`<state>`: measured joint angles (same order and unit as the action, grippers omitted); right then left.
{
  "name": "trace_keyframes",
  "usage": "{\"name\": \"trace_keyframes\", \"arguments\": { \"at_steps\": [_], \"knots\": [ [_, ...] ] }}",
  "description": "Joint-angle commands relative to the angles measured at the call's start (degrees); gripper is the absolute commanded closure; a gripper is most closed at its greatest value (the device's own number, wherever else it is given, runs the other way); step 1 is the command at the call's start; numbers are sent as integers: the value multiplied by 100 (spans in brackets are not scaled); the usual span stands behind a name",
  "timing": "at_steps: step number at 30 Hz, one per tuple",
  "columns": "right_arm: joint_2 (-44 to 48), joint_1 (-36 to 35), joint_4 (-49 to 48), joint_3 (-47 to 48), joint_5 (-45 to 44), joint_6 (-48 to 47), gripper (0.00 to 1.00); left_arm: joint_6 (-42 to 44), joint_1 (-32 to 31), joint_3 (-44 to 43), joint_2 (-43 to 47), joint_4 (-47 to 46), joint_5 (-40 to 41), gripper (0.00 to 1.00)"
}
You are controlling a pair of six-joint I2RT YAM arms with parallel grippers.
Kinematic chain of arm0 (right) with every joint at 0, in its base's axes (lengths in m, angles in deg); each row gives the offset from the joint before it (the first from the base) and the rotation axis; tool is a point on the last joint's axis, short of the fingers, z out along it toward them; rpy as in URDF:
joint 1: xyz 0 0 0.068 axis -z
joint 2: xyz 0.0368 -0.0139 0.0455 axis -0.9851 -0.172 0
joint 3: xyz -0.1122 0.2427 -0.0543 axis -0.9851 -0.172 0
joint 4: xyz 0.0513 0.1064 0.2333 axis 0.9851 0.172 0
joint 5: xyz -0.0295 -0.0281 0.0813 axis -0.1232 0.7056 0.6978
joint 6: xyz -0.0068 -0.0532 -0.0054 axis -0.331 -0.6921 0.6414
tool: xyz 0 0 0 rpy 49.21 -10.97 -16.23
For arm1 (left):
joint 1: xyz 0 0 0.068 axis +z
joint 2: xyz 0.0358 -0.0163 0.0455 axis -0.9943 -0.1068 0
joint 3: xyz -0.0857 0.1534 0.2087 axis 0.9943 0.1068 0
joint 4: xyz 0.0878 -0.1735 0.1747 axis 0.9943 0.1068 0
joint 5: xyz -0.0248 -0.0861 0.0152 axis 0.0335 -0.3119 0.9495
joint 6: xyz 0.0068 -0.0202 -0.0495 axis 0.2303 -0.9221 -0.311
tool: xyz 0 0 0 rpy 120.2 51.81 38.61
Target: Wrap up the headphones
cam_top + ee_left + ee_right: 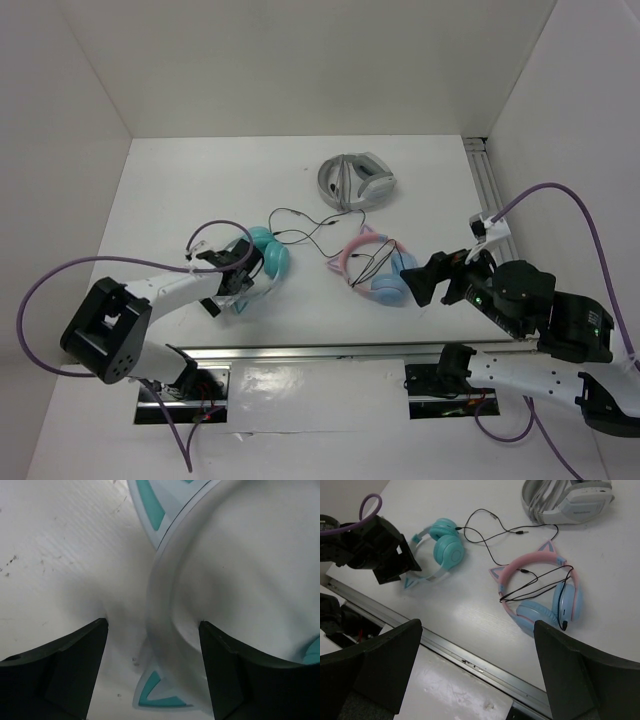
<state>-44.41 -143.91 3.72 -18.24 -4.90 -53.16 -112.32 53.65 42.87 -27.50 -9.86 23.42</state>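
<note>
The left gripper [235, 272] is down over the near-left part of the table [170, 180], jaws apart and empty. In its wrist view the two fingers [60, 675] straddle the whitish headband [162, 605], which runs closer to the right finger than the left; contact cannot be confirmed. The headphones [262, 256] lie flat under and just right of that gripper, teal cups toward the far side, headband and cat ears toward the near rail [330, 350]. The thin black cable [305, 232] leaves the cups and trails loose to the right across the table, unwrapped, ending between the other two sets. Assessment: the item is light. The headband is a stiff, smooth plastic arc that may skid when pinched, and the ears look thin enough to snap, so they are poor holds. The best hold is judged to be the plain headband between the ears, or a cup rim, to pin the set while the limp cable is taken near its free end and wound. Centre-right, the pink-and-blue headphones [375, 272] carry their own black lead, so care is needed not to confuse the two. The grey-white folded headphones [355, 180] sit farther back. The right gripper [418, 282] hovers just right of the pink set, jaws wide apart, holding nothing.
</note>
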Motion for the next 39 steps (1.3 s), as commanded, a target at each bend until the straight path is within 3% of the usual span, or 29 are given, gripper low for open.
{"name": "trace_keyframes", "arguments": {
  "at_steps": [1, 4, 8, 12, 18, 22, 25, 29, 32, 39],
  "knots": [
    [89, 27, -261, -55, 215, -160, 0, -212, 95, 94, -306, -326, -51, 15],
    [142, 27, -261, -55, 267, -161, 0, -292, 147, 147, -307, -326, -51, 26],
    [142, 27, -313, -55, 382, -222, 0, -205, 358, 349, 9, -430, -112, 29],
    [142, 27, -314, -55, 453, -222, 0, 50, 631, 587, 273, -658, -314, 44],
    [37, 27, -428, -55, 505, -275, 0, 411, 895, 631, -17, -958, -640, 100],
    [37, 27, -630, -177, 558, -336, 0, 578, 895, 517, 70, -827, -692, 100],
    [106, 27, -1173, -555, 908, -494, 0, 526, 544, 157, 807, -126, -544, 100],
    [230, 27, -2315, -1222, 1934, -758, 0, 270, -53, -1000, 1923, 1341, 299, 100],
    [353, 27, -3317, -1776, 2411, -810, 0, 602, -125, -1844, 2583, 2134, 520, 100],
    [-172, 27, -4925, -2323, 1492, -863, 0, 1711, -125, -3601, 3086, 3048, 582, 100]
  ]
}}
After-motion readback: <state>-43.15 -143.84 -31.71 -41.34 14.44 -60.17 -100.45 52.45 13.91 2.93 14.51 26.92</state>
